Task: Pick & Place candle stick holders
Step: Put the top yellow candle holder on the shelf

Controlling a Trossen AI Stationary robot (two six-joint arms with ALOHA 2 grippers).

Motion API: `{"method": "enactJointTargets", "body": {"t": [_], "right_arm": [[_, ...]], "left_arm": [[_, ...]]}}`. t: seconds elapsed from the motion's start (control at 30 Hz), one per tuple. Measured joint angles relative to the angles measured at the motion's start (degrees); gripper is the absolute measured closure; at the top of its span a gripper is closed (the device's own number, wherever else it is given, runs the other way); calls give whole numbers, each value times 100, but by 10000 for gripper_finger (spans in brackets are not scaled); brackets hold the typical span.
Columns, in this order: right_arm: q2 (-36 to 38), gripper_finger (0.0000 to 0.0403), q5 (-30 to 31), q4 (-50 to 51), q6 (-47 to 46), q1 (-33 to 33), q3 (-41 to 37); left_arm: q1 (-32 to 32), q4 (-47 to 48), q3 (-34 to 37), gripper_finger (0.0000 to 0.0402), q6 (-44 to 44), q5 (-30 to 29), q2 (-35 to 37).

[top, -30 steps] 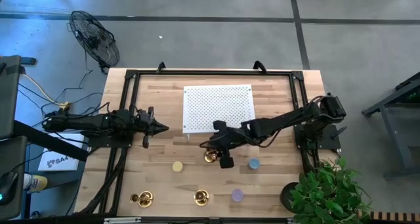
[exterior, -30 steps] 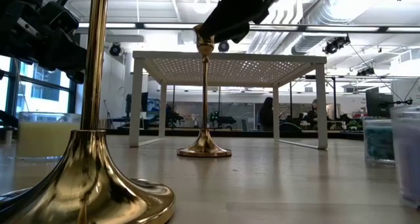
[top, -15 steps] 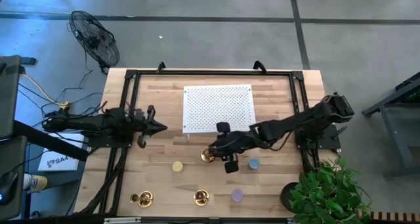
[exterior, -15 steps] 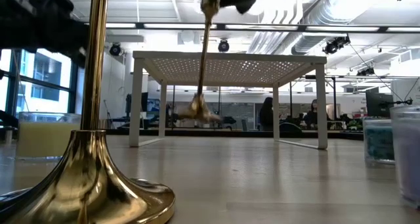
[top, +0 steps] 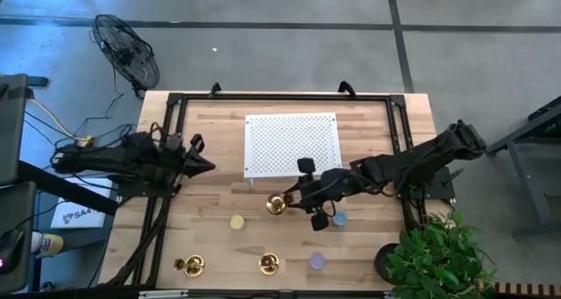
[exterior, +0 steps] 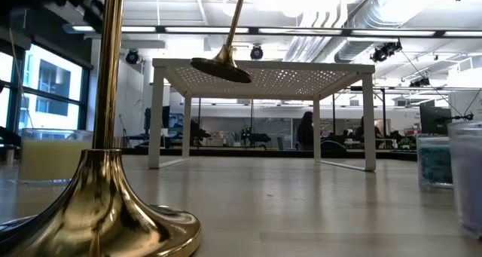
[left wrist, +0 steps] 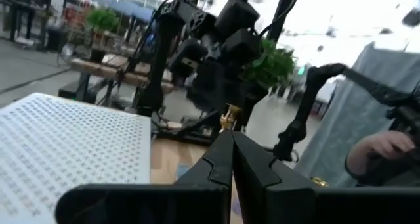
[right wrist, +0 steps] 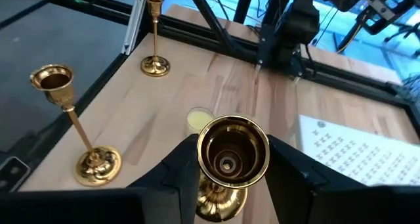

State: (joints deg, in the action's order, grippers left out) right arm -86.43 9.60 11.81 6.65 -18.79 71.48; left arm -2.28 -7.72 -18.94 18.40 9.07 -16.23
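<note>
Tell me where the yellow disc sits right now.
In the high view the yellow disc lies on the table's left-centre, below the white perforated stand and just left of the lifted candlestick.

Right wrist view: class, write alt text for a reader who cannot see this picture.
The right gripper holds a gold candlestick by its cup, lifted over the wooden table. Two more gold candlesticks stand upright farther off, with a yellow disc between them and the gripper.

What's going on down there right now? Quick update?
Right gripper shut on a gold candlestick, lifted and tilted off the table. Left gripper shut, empty, rising. Two candlesticks standing at the front edge.
</note>
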Motion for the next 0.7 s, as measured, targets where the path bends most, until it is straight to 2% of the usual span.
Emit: {"method": "enactJointTargets", "body": {"t": [0.17,0.3,0.43,0.57,0.7], "right_arm": [[31,271,-8,11,259,2,0],[31,271,-52,69,274,2,0],[31,271,-71,144,267,-18,0],[31,271,-76,126,279,-75,0],[31,271,-75,125,282,-134,0]], "left_arm": [[0,1120,-1509,399,-119,154,-1152],[0,2112,-2694,399,-311,-62,-2173],[2,3297,-3860,399,-538,-23,-3260],[0,4604,-4897,399,-776,300,-4322],[-1,4841,-5497,399,-900,851,-5159]]}}
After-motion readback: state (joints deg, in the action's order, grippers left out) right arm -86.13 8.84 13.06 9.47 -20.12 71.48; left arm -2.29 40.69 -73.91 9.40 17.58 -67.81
